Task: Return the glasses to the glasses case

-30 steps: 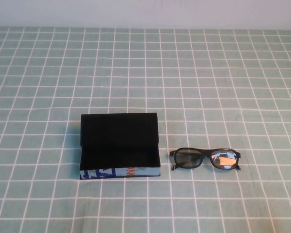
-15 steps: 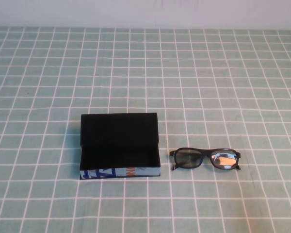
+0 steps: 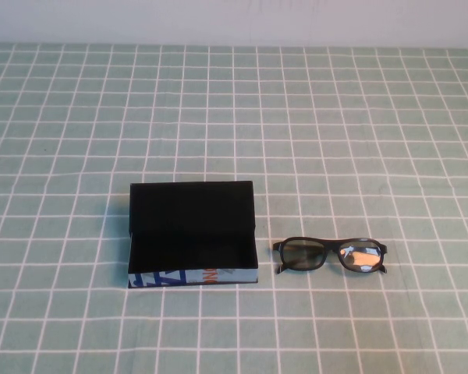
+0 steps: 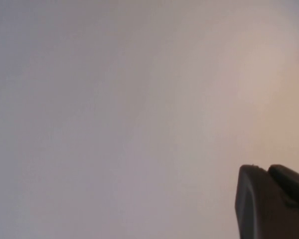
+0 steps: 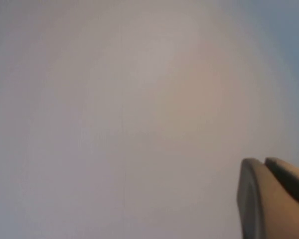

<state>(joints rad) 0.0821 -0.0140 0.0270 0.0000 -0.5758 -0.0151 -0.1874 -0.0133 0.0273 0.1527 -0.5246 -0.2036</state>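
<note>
While both tools (image 4: 271, 201) (image 5: 271, 199) face blank wall, glasses (image 3: 331, 255) lie beside case (image 3: 192, 234).

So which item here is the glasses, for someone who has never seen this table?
On the green checked tablecloth, find the open black case near the front. Just to its right, apart from it, lie the glasses: black thick frames, one lens glinting orange. Neither pincer is over the table; each shows only in its own wrist view.

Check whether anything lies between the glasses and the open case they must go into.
Nothing visible does: the glasses lie beside the open glasses case on bare cloth. The left gripper and right gripper face a blank surface.
</note>
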